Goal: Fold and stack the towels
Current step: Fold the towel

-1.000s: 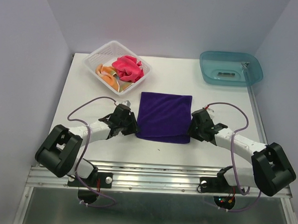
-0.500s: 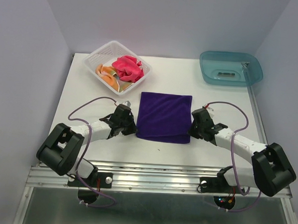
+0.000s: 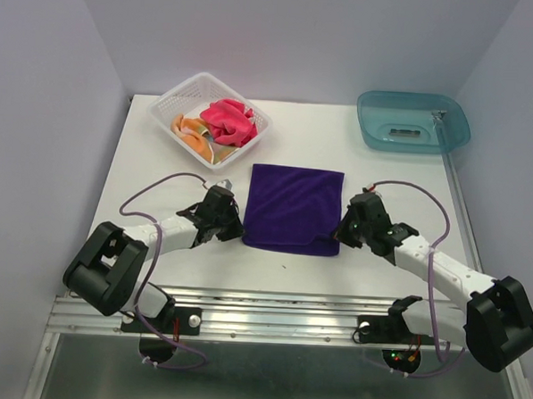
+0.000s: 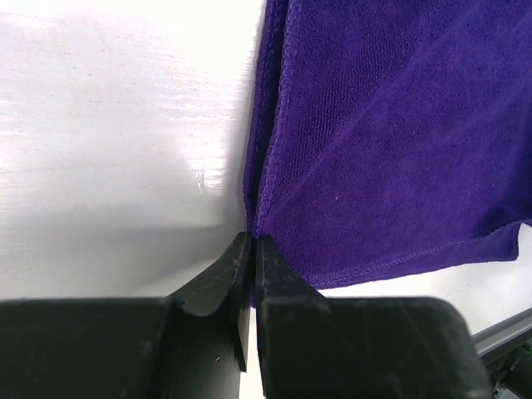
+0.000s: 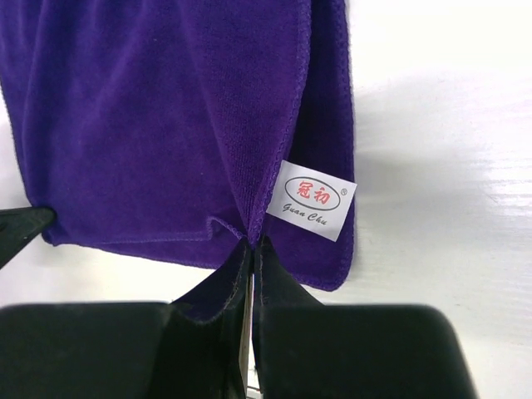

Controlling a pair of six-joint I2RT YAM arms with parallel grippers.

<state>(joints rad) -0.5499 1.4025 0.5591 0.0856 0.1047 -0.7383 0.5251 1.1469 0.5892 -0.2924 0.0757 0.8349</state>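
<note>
On the white worktop (image 3: 384,170), mid-frame, the deep purple cloth towel (image 3: 293,205) looks folded once, its near corners pinched in the closed left hand (image 3: 232,226) and right hand (image 3: 343,230), while the hot pink towel (image 3: 228,121) and pale orange towel (image 3: 188,131) lie crumpled and unfolded in the white mesh basket (image 3: 178,89) at upper left.

the purple towel (image 4: 399,141) is matt, napped cloth with stitched hems; the table (image 4: 108,125) smooth, glossy white.

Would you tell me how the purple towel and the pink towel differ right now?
The purple towel lies flat on the table; the pink towel sits crumpled in the white basket. The left gripper and right gripper pinch the purple towel's near corners; nothing holds the pink towel. Both are small cloths.
</note>
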